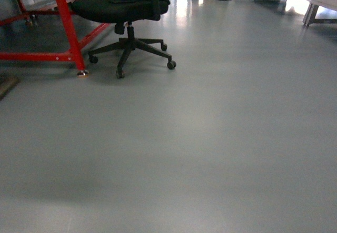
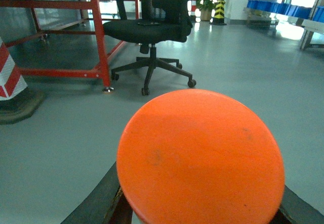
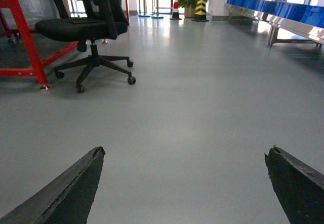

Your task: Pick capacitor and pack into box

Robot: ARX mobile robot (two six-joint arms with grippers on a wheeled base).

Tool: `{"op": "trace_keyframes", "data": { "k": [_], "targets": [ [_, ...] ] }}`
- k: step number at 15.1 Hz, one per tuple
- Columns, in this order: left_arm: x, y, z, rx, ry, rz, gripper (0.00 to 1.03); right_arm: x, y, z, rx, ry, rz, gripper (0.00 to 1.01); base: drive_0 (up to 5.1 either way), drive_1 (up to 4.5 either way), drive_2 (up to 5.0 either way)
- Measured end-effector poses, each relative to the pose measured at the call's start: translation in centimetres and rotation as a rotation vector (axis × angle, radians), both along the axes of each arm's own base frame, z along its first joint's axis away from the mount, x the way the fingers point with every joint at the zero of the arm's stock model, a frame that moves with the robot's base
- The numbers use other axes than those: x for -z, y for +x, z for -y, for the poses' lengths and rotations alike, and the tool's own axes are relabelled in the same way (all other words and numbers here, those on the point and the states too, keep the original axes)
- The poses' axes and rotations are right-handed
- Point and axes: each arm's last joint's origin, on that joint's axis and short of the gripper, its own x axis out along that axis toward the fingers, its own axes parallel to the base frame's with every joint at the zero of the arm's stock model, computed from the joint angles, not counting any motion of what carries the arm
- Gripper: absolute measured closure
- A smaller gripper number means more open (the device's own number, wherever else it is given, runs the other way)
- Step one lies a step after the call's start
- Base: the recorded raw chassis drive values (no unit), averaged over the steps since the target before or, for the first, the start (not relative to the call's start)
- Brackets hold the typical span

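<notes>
An orange round face fills the left wrist view; I take it for the end of the capacitor [image 2: 202, 153]. My left gripper [image 2: 200, 193] is shut on it, its dark fingers [image 2: 98, 198] showing on either side below the disc. In the right wrist view my right gripper [image 3: 185, 153] stands wide open over bare grey floor, with nothing between its fingers. Neither gripper appears in the head view. The box is out of view in all three views.
A black office chair [image 1: 129, 12] on castors stands ahead to the left beside a red metal frame [image 1: 68, 28]. A red-and-white cone [image 2: 10, 77] sits at the far left. Blue bins [image 3: 283, 11] line racks on the right. Grey floor [image 1: 210, 138] stretches ahead.
</notes>
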Motion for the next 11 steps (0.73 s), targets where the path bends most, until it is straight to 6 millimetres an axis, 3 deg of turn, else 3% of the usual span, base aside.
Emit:
{"op": "trace_keyframes", "data": {
  "k": [11],
  "targets": [
    [0.04, 0.00, 0.00, 0.000, 0.000, -0.004, 0.59, -0.01, 0.00, 0.00, 0.001, 0.000, 0.002, 0.03, -5.0, 2.40, 2.4]
  ]
}}
